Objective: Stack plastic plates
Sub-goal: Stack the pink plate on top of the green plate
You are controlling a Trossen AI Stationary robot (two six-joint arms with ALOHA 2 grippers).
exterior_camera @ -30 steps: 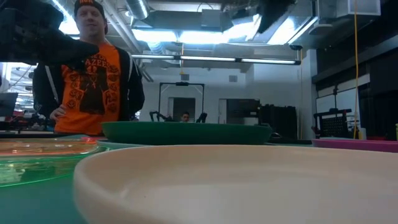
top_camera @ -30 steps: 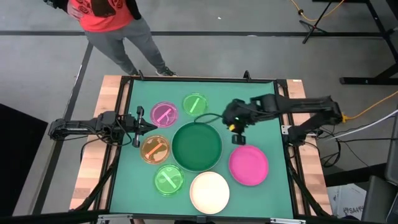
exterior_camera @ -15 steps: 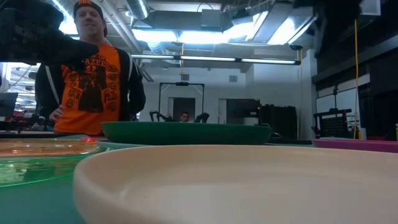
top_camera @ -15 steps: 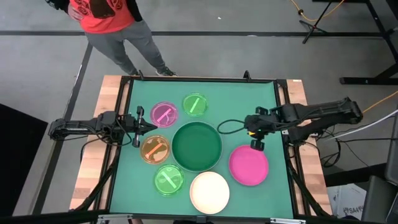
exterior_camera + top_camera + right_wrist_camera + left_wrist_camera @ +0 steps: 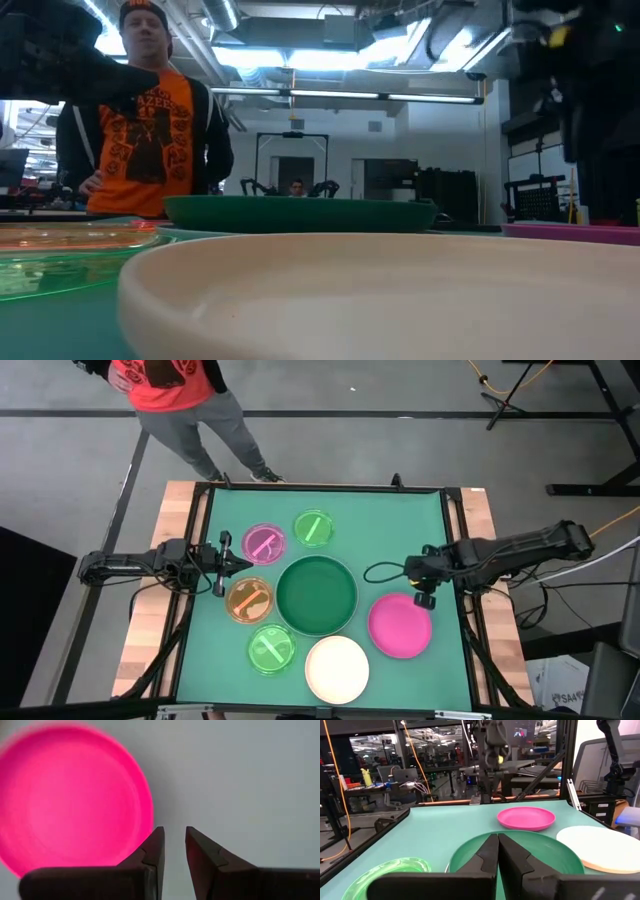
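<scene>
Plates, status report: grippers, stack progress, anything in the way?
Left gripper shut, parked by orange plate. Right gripper slightly open, empty, beside hot pink plate. Nothing stacked. Nothing in the way.

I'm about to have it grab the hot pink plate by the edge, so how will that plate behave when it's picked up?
The hot pink plate looks like thin moulded plastic, so probably light and fairly stiff. Its smooth, glossy rim may slip in a narrow pinch. It lies flat on the green mat, shallow and wide, so it should slide rather than tip or roll if nudged. The right gripper hovers by its edge, jaws slightly apart.
</scene>
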